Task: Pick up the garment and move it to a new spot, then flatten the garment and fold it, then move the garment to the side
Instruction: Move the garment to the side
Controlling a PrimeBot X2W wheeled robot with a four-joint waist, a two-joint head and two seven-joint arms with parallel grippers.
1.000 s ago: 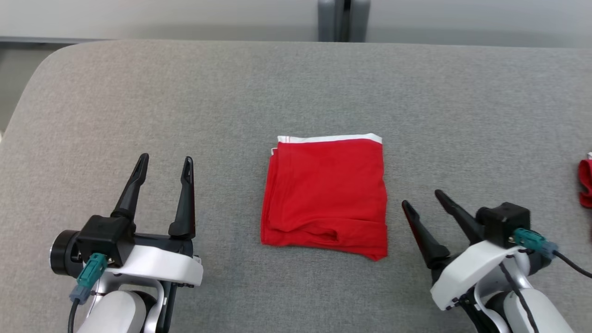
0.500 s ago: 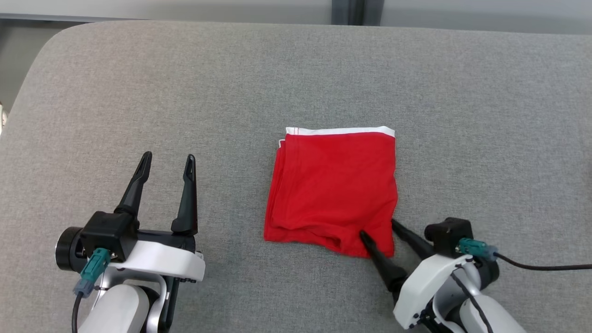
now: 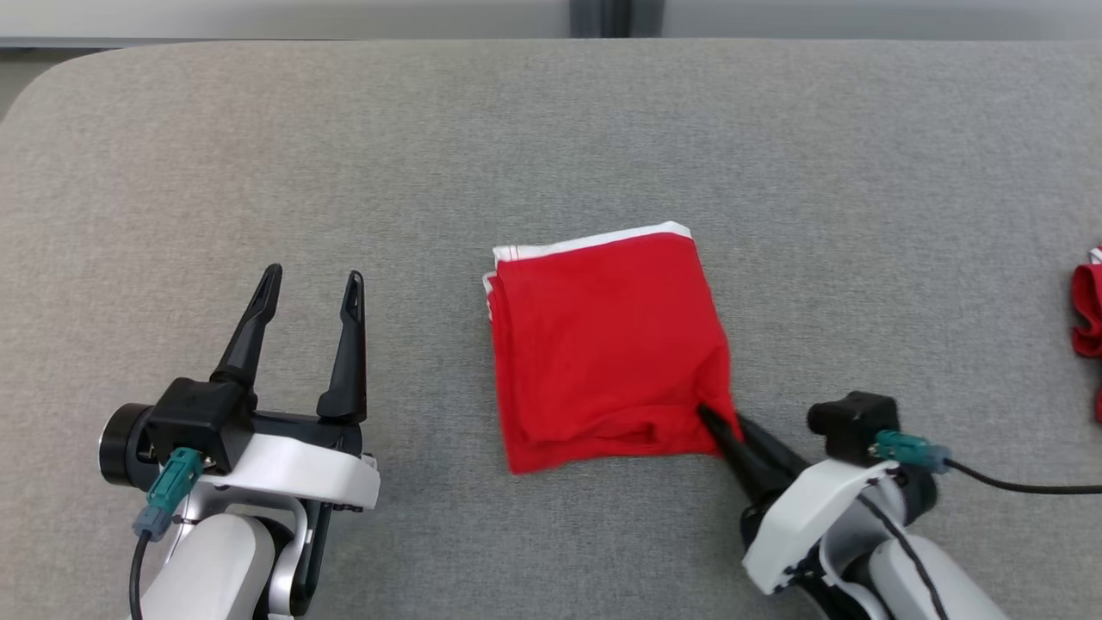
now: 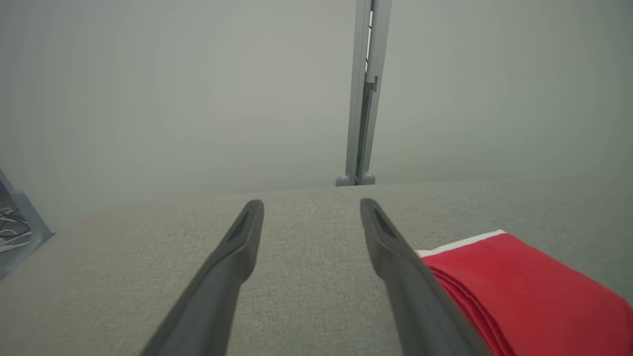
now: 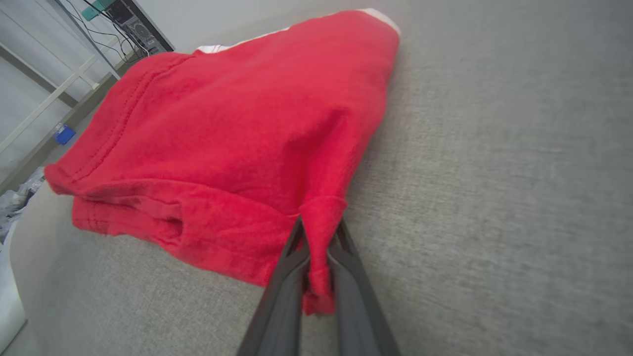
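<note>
Head view: soft red garment (image 3: pixel 603 344), folded square, grey woven tabletop (image 3: pixel 258 155) | right tool (image 3: pixel 708 415) pinches near corner | left tool (image 3: pixel 312 275) wide, apart

the red knit garment with white trim (image 3: pixel 603 336) lies folded in a rough square on the grey fabric surface (image 3: pixel 258 155), its near right corner bunched upward.

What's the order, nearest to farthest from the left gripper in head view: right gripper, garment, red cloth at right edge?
1. Garment, centre, beside the left gripper.
2. Right gripper, pinching its near right corner.
3. Red cloth, far right edge.
</note>
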